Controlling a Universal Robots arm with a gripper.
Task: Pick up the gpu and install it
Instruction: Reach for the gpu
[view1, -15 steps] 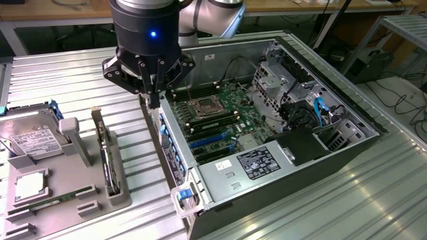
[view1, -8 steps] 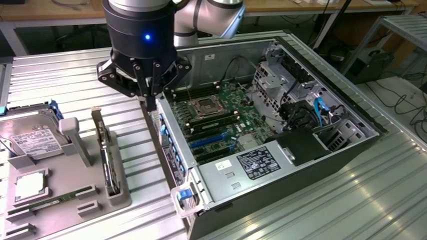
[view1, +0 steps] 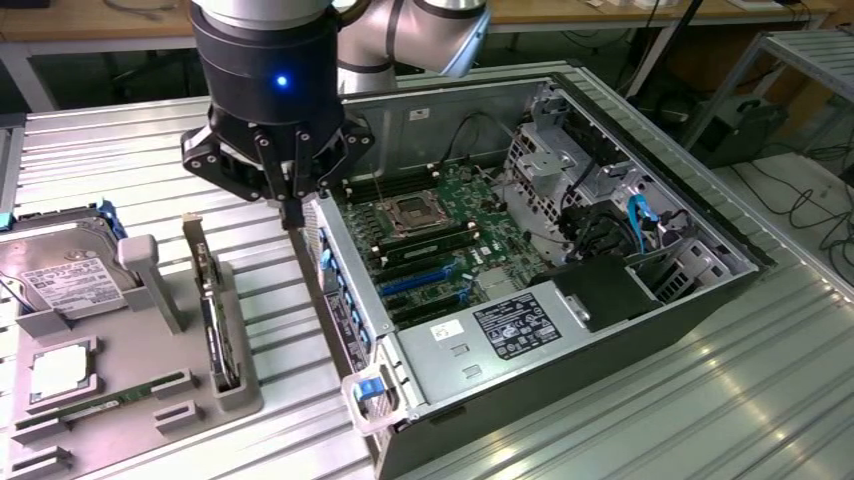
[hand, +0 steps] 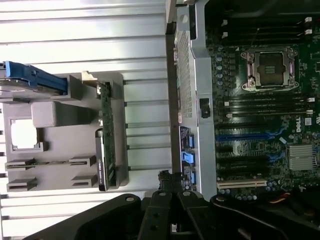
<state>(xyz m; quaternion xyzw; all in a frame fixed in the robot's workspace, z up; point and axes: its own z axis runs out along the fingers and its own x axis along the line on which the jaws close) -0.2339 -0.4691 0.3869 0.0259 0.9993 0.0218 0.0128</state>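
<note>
Hand (view1: 291, 220) pinched shut, empty, beside case wall (hand: 185, 75); gpu (view1: 207, 290) upright in holder (view1: 243, 395).

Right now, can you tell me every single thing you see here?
table: one, silver, ribbed, under everything
computer case: one, dark, open, on the exterior view's right
motherboard: one, green, inside the case
power supply: one, silver, in the case's near corner
holder: one, grey, on the exterior view's left
gpu: one, dark, standing on edge in the holder
hard drive: one, silver with white label, in the holder
memory stick: one, green, lying in the holder
arm: one, black and silver, above the table
claw: one, black, shut and empty, between holder and case
</note>
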